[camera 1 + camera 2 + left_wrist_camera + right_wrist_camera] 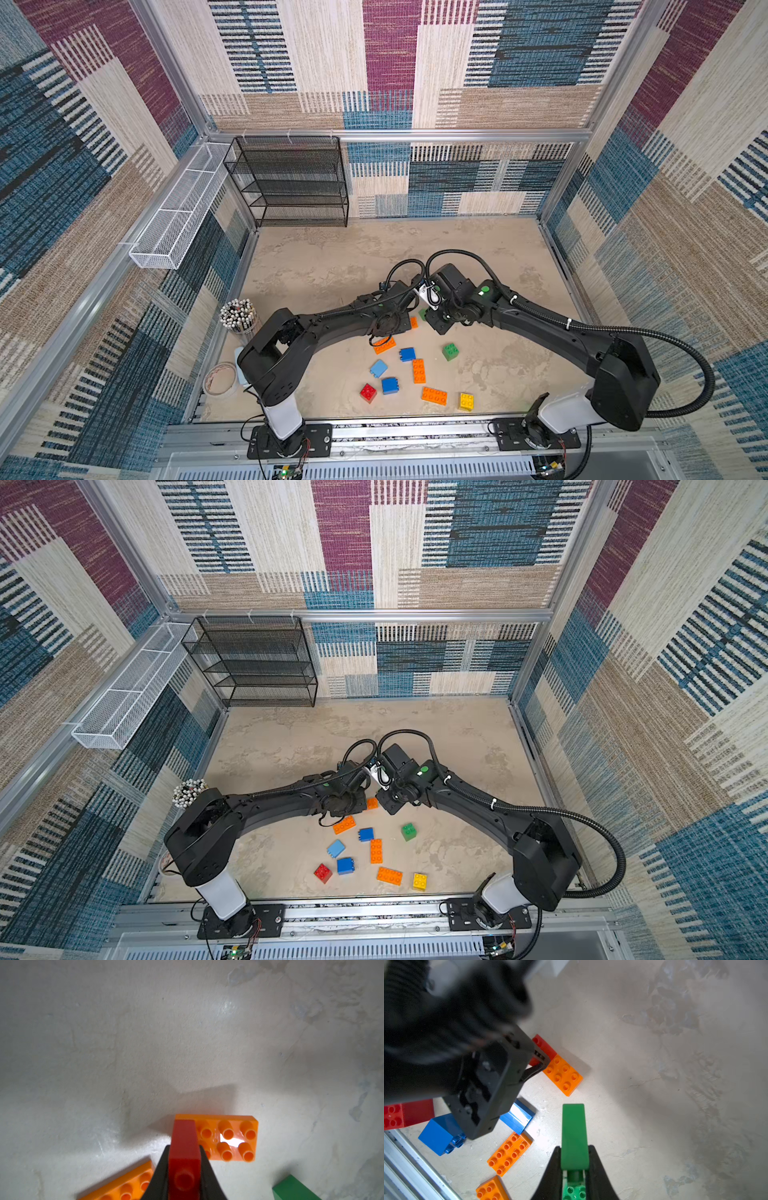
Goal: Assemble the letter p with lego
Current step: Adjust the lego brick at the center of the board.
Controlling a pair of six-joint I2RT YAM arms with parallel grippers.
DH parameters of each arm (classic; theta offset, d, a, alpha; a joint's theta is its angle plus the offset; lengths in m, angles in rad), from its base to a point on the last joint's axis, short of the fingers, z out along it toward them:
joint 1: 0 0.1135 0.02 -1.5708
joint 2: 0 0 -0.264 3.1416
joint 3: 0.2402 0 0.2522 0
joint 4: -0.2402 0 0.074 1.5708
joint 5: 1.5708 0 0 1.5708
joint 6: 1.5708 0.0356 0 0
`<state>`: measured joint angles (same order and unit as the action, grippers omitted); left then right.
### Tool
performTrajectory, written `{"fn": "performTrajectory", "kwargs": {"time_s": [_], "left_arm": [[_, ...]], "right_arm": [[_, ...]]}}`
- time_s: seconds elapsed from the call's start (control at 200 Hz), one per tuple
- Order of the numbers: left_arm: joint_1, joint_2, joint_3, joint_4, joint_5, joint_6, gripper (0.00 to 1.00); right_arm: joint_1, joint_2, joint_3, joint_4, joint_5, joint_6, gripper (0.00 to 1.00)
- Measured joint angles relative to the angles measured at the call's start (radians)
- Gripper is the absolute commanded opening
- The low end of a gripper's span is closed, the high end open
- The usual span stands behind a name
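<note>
Fingers (161, 1172) of the left gripper (184, 1148) pinch a glossy red studded plastic brick (184, 1136); the right gripper (574, 1147) fingers (598, 1172) pinch a smooth-sided green plastic brick (574, 1126), grips clear only in wrist views.

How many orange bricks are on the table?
4. Farthest orange brick peeks out beside the left gripper; second just nearer the front; third beside a blue brick; fourth beside the yellow brick. More may be hidden.

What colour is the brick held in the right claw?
Green. The brick shows best in the right wrist view.
</note>
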<state>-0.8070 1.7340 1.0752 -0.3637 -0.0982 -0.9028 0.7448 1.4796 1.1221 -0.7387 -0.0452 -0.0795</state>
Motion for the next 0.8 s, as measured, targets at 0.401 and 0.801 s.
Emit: {"fn": "performTrajectory", "kwargs": {"time_s": [0.401,0.801], "left_arm": [[0.049,0.013,-0.014,0.036,0.025,0.027,0.12],[0.049,-0.004,-0.005,0.028,0.053,0.09,0.09]], "right_arm": [[0.041,-0.113,-0.059,0.005,-0.061,0.044,0.0],[-0.061,0.021,-0.057,-0.001,0.003,0.196,0.0]]}}
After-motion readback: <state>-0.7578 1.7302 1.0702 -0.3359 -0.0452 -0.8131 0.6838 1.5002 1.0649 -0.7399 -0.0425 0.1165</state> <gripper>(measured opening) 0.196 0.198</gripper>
